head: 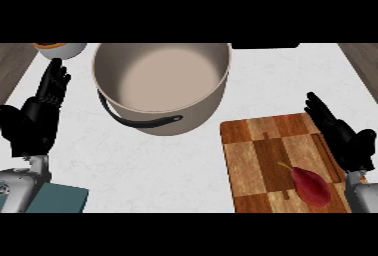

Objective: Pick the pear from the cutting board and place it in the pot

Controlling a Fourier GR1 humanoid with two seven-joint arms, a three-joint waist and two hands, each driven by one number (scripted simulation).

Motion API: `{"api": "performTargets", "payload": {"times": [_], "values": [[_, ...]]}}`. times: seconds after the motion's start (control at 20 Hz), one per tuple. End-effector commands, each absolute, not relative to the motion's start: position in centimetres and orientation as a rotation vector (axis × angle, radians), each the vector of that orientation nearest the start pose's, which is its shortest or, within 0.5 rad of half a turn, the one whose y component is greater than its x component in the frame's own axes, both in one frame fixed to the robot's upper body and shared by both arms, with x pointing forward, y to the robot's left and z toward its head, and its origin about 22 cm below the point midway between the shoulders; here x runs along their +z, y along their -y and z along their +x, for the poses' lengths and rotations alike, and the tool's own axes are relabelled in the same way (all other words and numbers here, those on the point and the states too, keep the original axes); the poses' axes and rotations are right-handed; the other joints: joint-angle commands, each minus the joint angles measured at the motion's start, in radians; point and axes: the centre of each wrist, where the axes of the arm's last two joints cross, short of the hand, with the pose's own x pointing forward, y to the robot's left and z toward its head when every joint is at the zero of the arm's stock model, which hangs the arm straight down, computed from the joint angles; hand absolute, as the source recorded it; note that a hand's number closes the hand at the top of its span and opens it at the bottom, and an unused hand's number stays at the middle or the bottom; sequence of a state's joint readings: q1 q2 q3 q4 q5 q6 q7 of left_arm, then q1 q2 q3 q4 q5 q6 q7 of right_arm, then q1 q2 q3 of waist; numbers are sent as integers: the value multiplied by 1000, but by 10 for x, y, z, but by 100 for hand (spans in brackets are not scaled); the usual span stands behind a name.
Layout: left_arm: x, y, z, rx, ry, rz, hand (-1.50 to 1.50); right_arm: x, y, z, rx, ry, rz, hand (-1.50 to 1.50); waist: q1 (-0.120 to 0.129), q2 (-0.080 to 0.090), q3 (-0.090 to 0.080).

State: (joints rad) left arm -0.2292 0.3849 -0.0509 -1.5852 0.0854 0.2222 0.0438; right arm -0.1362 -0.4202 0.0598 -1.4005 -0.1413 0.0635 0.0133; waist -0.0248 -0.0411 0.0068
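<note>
Looking down from the head view, the white table [170, 165] has a decent open stretch in the middle, between the pot [162, 85] up top and the cutting board [284, 162] at lower right. The pot is big, beige, with a dark handle on its near side, and it looks empty inside. The board runs right down to the bottom edge of the view, and its right side sits under the right hand [343, 135].

The pear [310, 185] is a dark red one, lying on its side on the near part of the board, stem pointing up-left. The right hand is just beside it to the right, fingers straight and open, not touching it.

The left hand [37, 115] sits over at the left edge, fingers up and relaxed, holding nothing, well apart from the pot. A small bowl [60, 48] pokes in at top left, and a teal block [55, 197] sits by the left forearm at bottom left.
</note>
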Motion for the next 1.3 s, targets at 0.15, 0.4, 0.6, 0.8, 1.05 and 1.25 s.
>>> {"api": "performTargets", "payload": {"times": [0.15, 0.4, 0.6, 0.8, 1.05, 1.25], "values": [[44, -320, 265, -172, 1482, 485, 0, 51, 270, 271, 470, 1618, 29, 150, 30, 37, -8], [17, -349, 253, -75, 1181, 538, 0, 81, 310, 269, 361, 1890, -569, -150, -31, 33, -5], [13, -344, 248, -73, 1142, 553, 0, 53, 281, 210, 445, 1967, -547, -150, -12, 33, -7], [17, -335, 248, -81, 1151, 559, 0, 66, 268, 164, 518, 1964, -613, -150, 4, 35, -7], [29, -341, 263, -76, 1142, 529, 0, 111, 296, 153, 814, 1690, -793, -150, -4, 37, -11], [29, -341, 252, -98, 1152, 535, 0, 150, 296, 146, 949, 1497, -861, -150, 14, 36, -11]]}}
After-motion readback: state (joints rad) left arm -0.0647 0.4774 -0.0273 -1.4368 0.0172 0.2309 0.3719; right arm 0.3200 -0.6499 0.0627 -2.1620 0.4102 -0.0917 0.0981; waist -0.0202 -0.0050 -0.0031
